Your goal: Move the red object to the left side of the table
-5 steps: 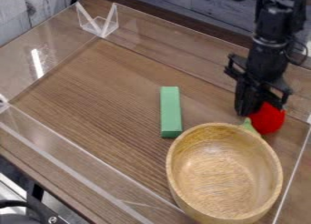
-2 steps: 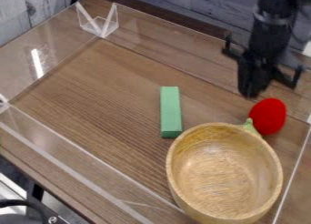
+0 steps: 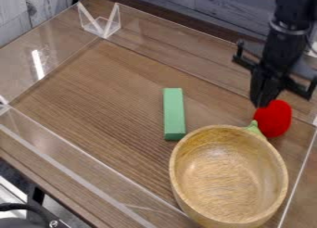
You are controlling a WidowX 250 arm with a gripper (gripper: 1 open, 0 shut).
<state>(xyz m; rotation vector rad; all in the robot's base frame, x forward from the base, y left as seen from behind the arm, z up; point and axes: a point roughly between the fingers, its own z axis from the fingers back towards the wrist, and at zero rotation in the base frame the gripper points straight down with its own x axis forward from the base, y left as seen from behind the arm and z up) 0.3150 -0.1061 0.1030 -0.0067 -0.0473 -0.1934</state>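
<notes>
The red object (image 3: 273, 118), a small rounded red toy fruit with a green tip, lies on the dark wood-grain table (image 3: 106, 88) near the right edge. It sits just behind the rim of the wooden bowl. My gripper (image 3: 265, 95) points straight down, just above and slightly left of it. The black fingers are shut with nothing between them. From this angle I cannot tell whether the fingertips touch the fruit's top.
A large wooden bowl (image 3: 229, 176) fills the front right corner. A green rectangular block (image 3: 173, 113) lies mid-table, left of the fruit. Low clear acrylic walls (image 3: 50, 60) edge the table, and a clear folded bracket (image 3: 99, 20) stands at the back left.
The shut gripper rose from beside the red fruit and drifted slightly right with a small wrist roll. The fruit stayed on the table near the bowl.
</notes>
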